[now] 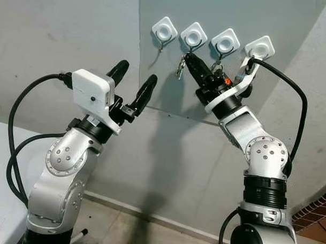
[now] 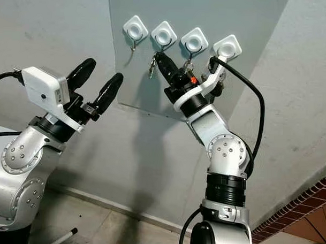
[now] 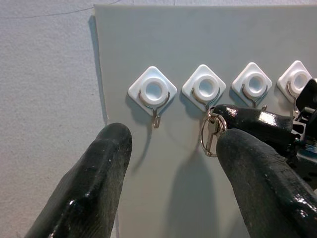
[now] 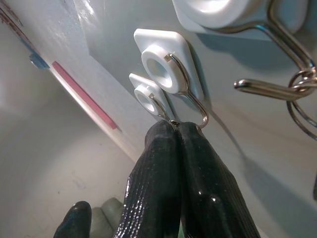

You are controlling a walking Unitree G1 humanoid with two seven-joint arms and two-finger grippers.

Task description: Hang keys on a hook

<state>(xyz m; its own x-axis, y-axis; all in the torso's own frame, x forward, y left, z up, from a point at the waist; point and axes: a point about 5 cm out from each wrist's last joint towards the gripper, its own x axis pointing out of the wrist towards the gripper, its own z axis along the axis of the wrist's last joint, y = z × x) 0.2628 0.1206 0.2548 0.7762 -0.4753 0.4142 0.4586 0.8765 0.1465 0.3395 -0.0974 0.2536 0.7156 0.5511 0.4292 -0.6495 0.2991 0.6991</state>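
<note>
Several white diamond-shaped hooks sit in a row on a grey panel (image 1: 209,11) on the wall. My right gripper (image 1: 188,57) reaches up to the second hook from the left (image 1: 194,35) and is shut on the key ring (image 3: 212,134), which sits at that hook's wire tip. A small key (image 1: 180,69) dangles just below. The third hook (image 1: 226,41) carries another ring (image 4: 302,84). The leftmost hook (image 1: 164,30) is bare. My left gripper (image 1: 137,73) is raised, open and holding nothing, left of and below the hooks.
A thick black cable (image 1: 292,89) loops from my right wrist past the fourth hook (image 1: 260,48). More cables (image 1: 15,149) hang by my left arm. Plain grey wall surrounds the panel. Red brick (image 1: 315,215) shows at the lower right.
</note>
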